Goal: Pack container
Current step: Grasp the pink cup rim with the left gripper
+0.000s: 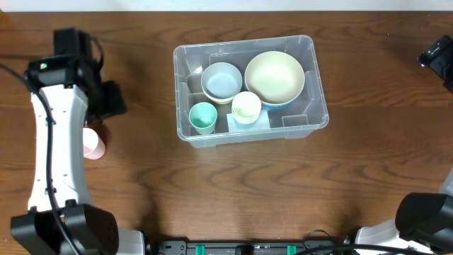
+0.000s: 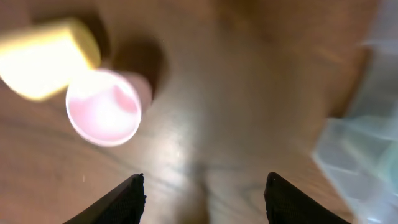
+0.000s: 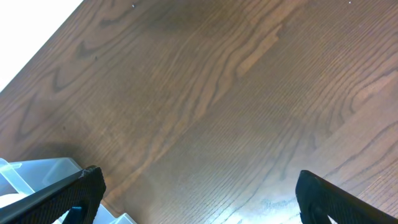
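We are looking down on a dark wooden worktop (image 1: 283,184), and the container (image 1: 320,99) is sitting upright on it, toward the far edge and roughly midway between our two arms. Inside it, a large cream bowl (image 1: 274,76) is resting at the far right, with a blue edge showing beneath its near side. A light blue bowl (image 1: 221,80) is lying just beside it on the left. Nearer to us, a teal cup (image 1: 203,116) is standing upright in the front left part. A pale yellow cup (image 1: 246,106) is standing between the teal cup and the cream bowl, touching or almost touching the bowl.

Our left hand (image 2: 204,180) is hanging over bare wood well to the left of the container, its fingers standing apart with nothing between them. A pink cup (image 2: 102,107) is standing upright on the worktop ahead of that hand, its mouth turning toward the wrist camera. A blurred pale yellow thing (image 2: 43,59) is lying against the cup's far left side; we are unable to tell what it is. The container's wall is showing as a blur at the right edge of that view.

Our right hand (image 3: 198,177) is hovering over empty wood off to the right, fingers spreading wide and gripping nothing, with a corner of the container peeking in at the lower left.
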`<action>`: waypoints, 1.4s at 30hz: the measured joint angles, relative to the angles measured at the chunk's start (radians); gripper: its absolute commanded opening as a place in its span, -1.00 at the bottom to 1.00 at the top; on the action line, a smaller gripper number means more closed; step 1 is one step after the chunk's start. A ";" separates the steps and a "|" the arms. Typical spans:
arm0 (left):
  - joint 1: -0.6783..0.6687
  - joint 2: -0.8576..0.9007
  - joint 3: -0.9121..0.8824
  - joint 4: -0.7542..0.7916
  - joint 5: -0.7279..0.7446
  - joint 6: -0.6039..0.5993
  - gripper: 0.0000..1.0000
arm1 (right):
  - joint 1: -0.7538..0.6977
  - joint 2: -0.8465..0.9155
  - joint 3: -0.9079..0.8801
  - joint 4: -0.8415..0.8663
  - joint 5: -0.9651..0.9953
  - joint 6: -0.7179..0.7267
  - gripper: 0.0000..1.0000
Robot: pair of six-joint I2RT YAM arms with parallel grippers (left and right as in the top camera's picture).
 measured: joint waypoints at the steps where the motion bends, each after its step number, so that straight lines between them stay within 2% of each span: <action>1: 0.014 0.000 -0.032 0.010 0.000 -0.003 0.25 | 0.000 0.000 0.000 0.000 0.000 0.000 0.98; 13: 0.098 0.015 -0.344 0.277 0.015 -0.007 0.25 | 0.000 0.000 0.000 0.000 0.000 0.000 0.98; 42: 0.120 0.023 -0.360 0.411 -0.017 -0.006 0.24 | 0.000 0.000 0.000 0.000 0.000 0.000 0.99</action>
